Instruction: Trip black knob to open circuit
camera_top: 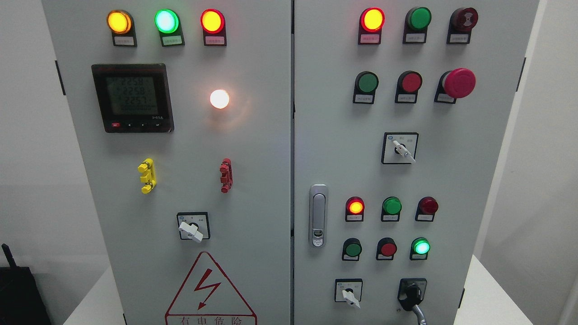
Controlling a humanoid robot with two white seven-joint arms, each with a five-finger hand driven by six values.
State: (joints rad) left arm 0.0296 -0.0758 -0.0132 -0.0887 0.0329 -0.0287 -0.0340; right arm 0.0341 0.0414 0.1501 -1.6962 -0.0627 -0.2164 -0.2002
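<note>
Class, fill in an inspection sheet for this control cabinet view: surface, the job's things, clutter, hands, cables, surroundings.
Surface: grey cabinet, two doors, closed.
Job's things: black knob at lower right of the right door, handle pointing down.
Clutter: nothing seen.
Hands: nothing seen.
Cables: grey cable running down from the black knob.
Surroundings: white table under the cabinet; black object at lower left; lit meter; red mushroom button; door latch; lightning warning sign.
</note>
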